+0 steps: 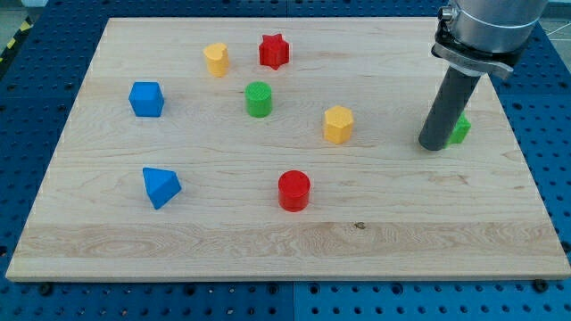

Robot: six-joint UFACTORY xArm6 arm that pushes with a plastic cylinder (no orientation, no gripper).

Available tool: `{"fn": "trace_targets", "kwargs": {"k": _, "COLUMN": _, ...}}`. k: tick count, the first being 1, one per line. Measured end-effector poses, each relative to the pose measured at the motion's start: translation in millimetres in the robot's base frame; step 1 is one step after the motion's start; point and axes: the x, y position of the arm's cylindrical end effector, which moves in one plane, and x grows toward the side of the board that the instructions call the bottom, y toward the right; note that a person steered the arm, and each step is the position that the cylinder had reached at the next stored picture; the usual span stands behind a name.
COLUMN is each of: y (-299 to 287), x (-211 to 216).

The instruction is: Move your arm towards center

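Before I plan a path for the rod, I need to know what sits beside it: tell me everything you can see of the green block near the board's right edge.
The green block is mostly hidden behind my rod, so its shape cannot be made out. Only a small bright green piece shows, looking like matte plastic. It rests on the wooden board near the view's right edge. My tip stands just left of it, seemingly touching or almost so. No other block is near it.
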Motion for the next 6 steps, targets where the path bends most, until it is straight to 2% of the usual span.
{"fn": "trace_targets", "kwargs": {"k": 1, "y": 0.0, "x": 0.0}}
{"fn": "trace_targets", "kwargs": {"k": 2, "y": 5.5, "x": -27.3}}
{"fn": "trace_targets", "kwargs": {"k": 3, "y": 6.0, "x": -37.4}}
{"fn": "trace_targets", "kwargs": {"k": 4, "y": 2.6, "x": -34.2}}
{"fn": "trace_targets", "kwargs": {"k": 5, "y": -42.3, "x": -43.5}}
{"fn": "trace_targets", "kwargs": {"k": 6, "y": -103.8, "x": -73.0}}
